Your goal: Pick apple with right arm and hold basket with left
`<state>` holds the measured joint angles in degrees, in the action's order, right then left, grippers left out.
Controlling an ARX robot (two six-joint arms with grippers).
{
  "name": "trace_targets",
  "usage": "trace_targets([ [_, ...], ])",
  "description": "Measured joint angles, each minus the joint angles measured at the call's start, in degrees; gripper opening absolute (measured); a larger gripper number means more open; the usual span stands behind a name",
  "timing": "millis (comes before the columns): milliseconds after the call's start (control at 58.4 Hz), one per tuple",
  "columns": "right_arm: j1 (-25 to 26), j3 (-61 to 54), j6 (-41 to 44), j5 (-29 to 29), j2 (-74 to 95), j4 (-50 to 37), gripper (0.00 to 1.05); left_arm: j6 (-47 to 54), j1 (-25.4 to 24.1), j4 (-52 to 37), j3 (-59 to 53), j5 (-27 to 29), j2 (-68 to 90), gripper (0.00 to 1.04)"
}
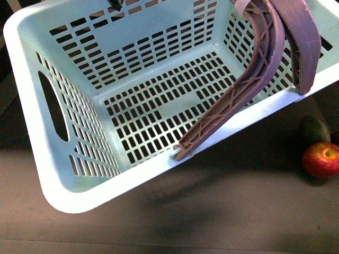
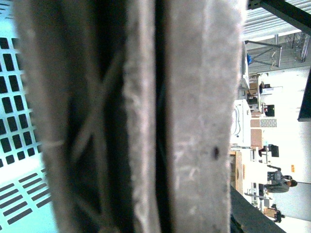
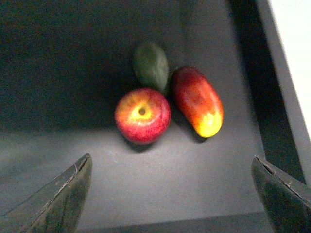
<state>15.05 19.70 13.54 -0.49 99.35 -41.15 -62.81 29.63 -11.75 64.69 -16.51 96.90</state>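
Observation:
The pale mint-green basket [image 1: 32, 32] hangs tilted above the dark table and fills most of the front view. The two brownish-mauve ribbed fingers of my left gripper rise toward the upper right. In the left wrist view one finger [image 2: 194, 121] fills the picture at very close range, with the slotted basket wall [image 2: 14, 121] beside it. My left gripper is shut on the basket, and its fingers show on the rim. The red apple [image 1: 321, 160] lies on the table to the right of the basket. My right gripper [image 3: 171, 199] hovers open above and short of the apple [image 3: 142, 115], nothing between its fingers.
A dark green oval fruit [image 3: 151, 65] touches the apple on its far side and also shows beside the basket [image 1: 314, 129]. A long red and yellow fruit [image 3: 198, 101] lies next to both. The table's edge [image 3: 272, 73] runs close to these fruits.

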Motion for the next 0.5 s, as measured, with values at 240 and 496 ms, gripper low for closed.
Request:
trace_targets([
  [240,-0.39,13.16,1.77,1.4,23.76,3.17,0.96,0.0,0.0,0.0,0.0,0.02,0.0,0.28],
  [496,-1.9,23.37,2.8,2.64,30.14,7.65,0.96,0.0,0.0,0.0,0.0,0.04,0.0,0.28],
])
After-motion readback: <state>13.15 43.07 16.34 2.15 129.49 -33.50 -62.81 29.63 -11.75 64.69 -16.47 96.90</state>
